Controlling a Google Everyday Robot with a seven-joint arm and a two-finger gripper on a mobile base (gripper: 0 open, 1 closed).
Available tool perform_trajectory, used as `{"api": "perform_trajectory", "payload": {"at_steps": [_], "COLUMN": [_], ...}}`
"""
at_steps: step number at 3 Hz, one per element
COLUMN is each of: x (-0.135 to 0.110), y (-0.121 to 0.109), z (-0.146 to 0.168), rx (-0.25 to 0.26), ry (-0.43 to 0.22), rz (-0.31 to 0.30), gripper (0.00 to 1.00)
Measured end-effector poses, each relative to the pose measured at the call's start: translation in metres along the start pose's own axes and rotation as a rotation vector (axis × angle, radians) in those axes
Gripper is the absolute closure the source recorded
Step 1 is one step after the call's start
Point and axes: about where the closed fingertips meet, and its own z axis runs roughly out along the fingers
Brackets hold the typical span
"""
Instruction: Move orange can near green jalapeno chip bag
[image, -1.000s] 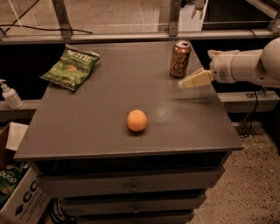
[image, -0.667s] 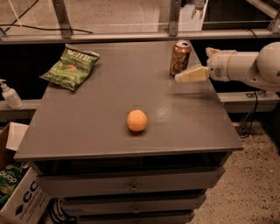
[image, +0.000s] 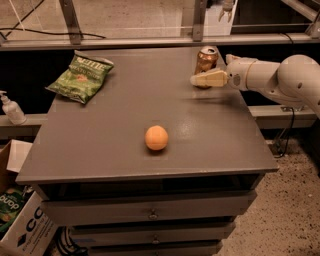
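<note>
Shows a grey table (image: 100, 150) with drawers, seen from its front. Places the can (image: 206, 57) upright at the table's back right corner, unmoved over the last second. Brings the gripper (image: 206, 79) in from beyond the table's right edge, now overlapping the can's lower front; a second ago reached only its lower right. Cannot tell how far open, but shows it not yet holding anything. Suggests a grasp about to begin, with the carry not yet done. Leaves the bag (image: 80, 77) flat at the table's back left corner, well apart from the can. Offers bare tabletop along the table's back; only a ball (image: 156, 137) toward the table's front, off that path. Warns of back and right table edges close by.
</note>
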Motion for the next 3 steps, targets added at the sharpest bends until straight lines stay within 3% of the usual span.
{"api": "perform_trajectory", "payload": {"at_steps": [1, 3], "x": [0.001, -0.008], "y": [0.001, 0.018], "z": [0.012, 0.026], "rx": [-0.018, -0.087], "ry": [-0.028, -0.053], "rz": [0.034, 0.044], "gripper": [0.15, 0.62]}}
